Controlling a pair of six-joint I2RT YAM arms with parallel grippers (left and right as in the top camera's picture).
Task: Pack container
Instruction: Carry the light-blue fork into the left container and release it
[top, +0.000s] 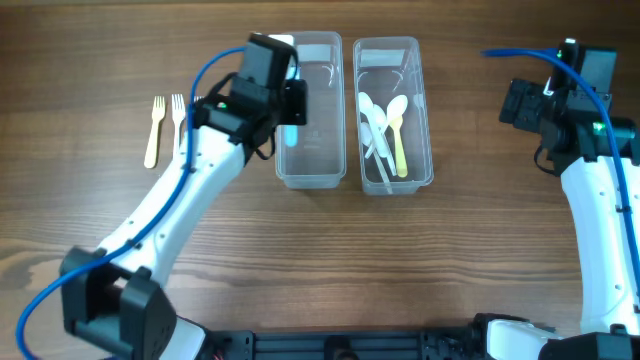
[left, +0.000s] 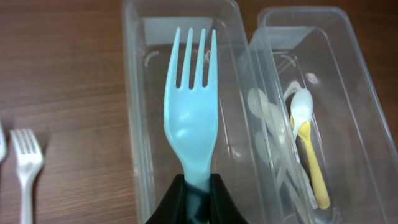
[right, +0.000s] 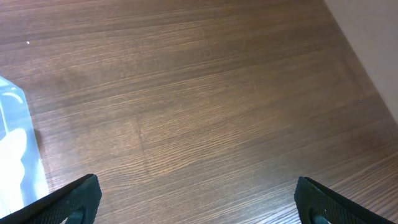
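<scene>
Right, closest in, the left pincer (left: 196, 199) is clenched on the handle of one blue fork (left: 191, 118), tines pointing away towards the far end wall. The fork sits over the open mouth of the left container (left: 140, 124), nearer its left wall than its right. Whether the tines are below the rim, I cannot tell.

Two clear containers in all, standing side by side with their long walls just beside each other. The right container (left: 367, 93) holds the spoons: one yellow spoon (left: 314, 168) lying lengthwise, and white spoons (left: 264, 109) overlapping beside it. There are at least two, but the pile is too tangled for a firm count.

Out to the left on the desk (left: 62, 74), a cream fork (top: 152, 130) and a white fork (top: 178, 112) lie parallel, near the left arm. A third may be hidden behind that arm.

Farthest off, the right pincer (right: 199, 202) is spread wide, gripping nothing, over bare wood well apart from the containers. A broad strip of open desk lies between it and the right container's wall.
</scene>
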